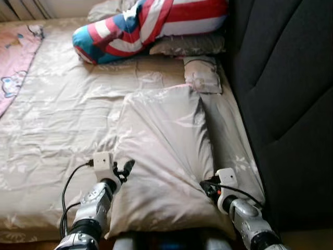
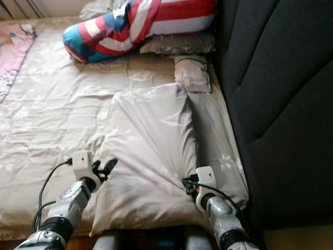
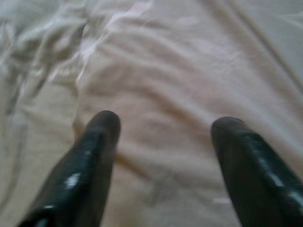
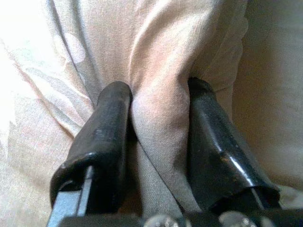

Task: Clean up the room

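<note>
Bed (image 1: 57, 130) w/ beige leaf-print sheet takes up most of the scene, running from the near edge to the far wall; a dark padded headboard (image 1: 281, 94) stands along its right side. Sheet is creased, esp. left of centre, w/ a broad bare stretch there. Pink blanket (image 1: 15, 57) w/ cartoon print lies at the far left edge. Far end holds a long red, white & blue striped cushion (image 1: 145, 23), lying on a flat patterned pillow (image 1: 187, 46); just nearer, a small folded beige cloth (image 1: 202, 75) sits close to the headboard. Big beige pillow (image 1: 164, 156), same fabric as the sheet, lies lengthwise at the near right of the bed, its near end at the bed's front edge, its right side near the headboard w/ a narrow strip of sheet between. It looks plump, w/ folds fanning out from its near right corner. Right gripper (image 4: 158, 101) is at that corner, fingers (image 4: 102, 137) closed narrow on a pinched ridge of the pillow's cloth, fabric bunched up between them. Left gripper (image 1: 125, 167) sits at the pillow's near left edge, fingers (image 3: 90, 161) spread wide, w/ pale fabric below them; contact can't be told. Black cable (image 1: 70, 190) loops off the left wrist.
</note>
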Tool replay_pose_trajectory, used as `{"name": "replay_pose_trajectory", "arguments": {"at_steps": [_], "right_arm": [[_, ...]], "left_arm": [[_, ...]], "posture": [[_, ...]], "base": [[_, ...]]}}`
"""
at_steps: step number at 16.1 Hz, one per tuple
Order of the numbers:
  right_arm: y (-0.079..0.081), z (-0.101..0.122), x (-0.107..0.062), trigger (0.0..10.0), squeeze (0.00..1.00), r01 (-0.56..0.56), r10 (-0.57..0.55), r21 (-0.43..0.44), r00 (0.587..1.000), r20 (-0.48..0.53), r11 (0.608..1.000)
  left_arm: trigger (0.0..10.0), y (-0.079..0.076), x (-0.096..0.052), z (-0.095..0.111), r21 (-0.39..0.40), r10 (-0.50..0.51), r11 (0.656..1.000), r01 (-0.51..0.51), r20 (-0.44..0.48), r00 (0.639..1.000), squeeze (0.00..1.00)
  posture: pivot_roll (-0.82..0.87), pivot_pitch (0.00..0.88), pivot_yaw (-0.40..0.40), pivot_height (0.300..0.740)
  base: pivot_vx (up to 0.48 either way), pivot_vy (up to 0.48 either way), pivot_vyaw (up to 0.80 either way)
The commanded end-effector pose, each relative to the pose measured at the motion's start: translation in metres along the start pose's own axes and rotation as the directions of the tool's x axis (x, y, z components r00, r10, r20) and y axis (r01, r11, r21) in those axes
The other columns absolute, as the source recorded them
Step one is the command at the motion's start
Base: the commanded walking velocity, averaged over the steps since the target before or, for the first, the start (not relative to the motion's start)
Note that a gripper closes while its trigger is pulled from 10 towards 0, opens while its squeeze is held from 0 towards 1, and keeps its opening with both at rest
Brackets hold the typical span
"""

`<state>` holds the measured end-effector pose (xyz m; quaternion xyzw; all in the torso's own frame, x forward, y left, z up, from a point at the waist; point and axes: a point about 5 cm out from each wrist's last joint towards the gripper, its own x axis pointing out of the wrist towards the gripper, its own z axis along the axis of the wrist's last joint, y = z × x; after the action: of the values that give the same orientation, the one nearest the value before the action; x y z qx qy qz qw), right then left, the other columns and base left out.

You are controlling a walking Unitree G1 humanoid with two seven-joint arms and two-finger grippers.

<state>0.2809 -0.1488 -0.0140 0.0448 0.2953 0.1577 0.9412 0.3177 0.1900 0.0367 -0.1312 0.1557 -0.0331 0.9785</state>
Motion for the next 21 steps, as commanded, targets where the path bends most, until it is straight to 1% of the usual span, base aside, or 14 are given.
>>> {"name": "replay_pose_trajectory", "arguments": {"at_steps": [1,2,3,5,7,10,13,16,17,18,19,21], "right_arm": [[0.008,-0.033,-0.006,0.0,0.0,-0.038,0.039,0.013,0.991,-0.131,0.999],[0.009,-0.033,-0.006,0.0,0.0,-0.043,0.044,0.011,0.99,-0.131,0.999],[0.009,-0.033,-0.006,0.0,0.0,-0.045,0.046,0.01,0.99,-0.13,0.999],[0.011,-0.034,-0.006,0.0,0.0,-0.051,0.052,0.012,0.99,-0.131,0.999],[0.012,-0.035,-0.006,0.0,0.0,-0.054,0.055,0.013,0.99,-0.13,0.998],[0.012,-0.037,-0.007,0.0,0.0,-0.063,0.064,0.01,0.989,-0.136,0.998],[0.007,-0.038,-0.01,0.0,0.0,-0.06,0.06,0.005,0.989,-0.138,0.998],[0.006,-0.04,-0.013,0.0,0.0,-0.059,0.059,0.008,0.989,-0.138,0.998],[0.006,-0.041,-0.013,0.0,0.0,-0.061,0.061,0.008,0.988,-0.14,0.998],[0.007,-0.042,-0.014,0.0,0.0,-0.064,0.065,0.009,0.988,-0.141,0.998],[0.007,-0.043,-0.015,0.0,0.0,-0.065,0.066,0.01,0.988,-0.14,0.998],[0.009,-0.046,-0.017,0.0,0.0,-0.07,0.071,0.013,0.987,-0.145,0.997]], "left_arm": [[10.0,0.005,-0.002,-0.007,0.007,0.017,1.0,-0.017,-0.033,0.999,1.0],[10.0,0.004,-0.002,-0.008,0.016,0.015,1.0,-0.015,-0.029,0.999,1.0],[10.0,0.008,-0.003,-0.008,0.014,0.043,0.999,-0.043,-0.026,0.999,1.0],[10.0,0.019,-0.006,-0.007,-0.024,0.095,0.995,-0.095,-0.01,0.995,1.0],[10.0,0.024,-0.009,-0.013,-0.021,0.123,0.992,-0.123,-0.028,0.992,1.0],[10.0,0.024,-0.011,-0.02,-0.029,0.121,0.992,-0.123,-0.051,0.991,1.0],[10.0,0.026,-0.014,-0.026,-0.055,0.12,0.991,-0.125,-0.081,0.989,1.0],[10.0,0.029,-0.016,-0.03,-0.04,0.144,0.988,-0.148,-0.085,0.986,1.0],[10.0,0.029,-0.017,-0.031,-0.041,0.144,0.988,-0.148,-0.084,0.986,1.0],[10.0,0.029,-0.018,-0.035,-0.053,0.155,0.986,-0.161,-0.102,0.983,1.0],[10.0,0.028,-0.018,-0.038,-0.055,0.153,0.986,-0.16,-0.115,0.982,0.0],[10.0,0.024,-0.019,-0.044,-0.056,0.133,0.988,-0.142,-0.142,0.981,0.0]], "posture": [[-0.07,0.205,-0.03,0.665],[-0.06,0.211,-0.036,0.665],[-0.06,0.216,-0.044,0.665],[-0.06,0.223,-0.052,0.665],[-0.07,0.227,-0.058,0.665],[-0.08,0.228,-0.072,0.665],[-0.09,0.239,-0.079,0.665],[-0.09,0.256,-0.09,0.665],[-0.09,0.256,-0.09,0.665],[-0.09,0.264,-0.093,0.665],[-0.1,0.269,-0.095,0.665],[-0.1,0.278,-0.101,0.665]], "base": [[0.0,0.0,0.0],[0.0,0.0,0.0],[0.0,0.0,0.0],[0.0,0.0,0.0],[0.0,0.0,0.0],[0.0,0.0,0.0],[0.0,0.0,0.0],[0.0,0.0,0.0],[0.0,0.0,0.0],[0.0,0.0,0.0],[0.0,0.0,0.0],[0.0,0.0,0.0]]}}
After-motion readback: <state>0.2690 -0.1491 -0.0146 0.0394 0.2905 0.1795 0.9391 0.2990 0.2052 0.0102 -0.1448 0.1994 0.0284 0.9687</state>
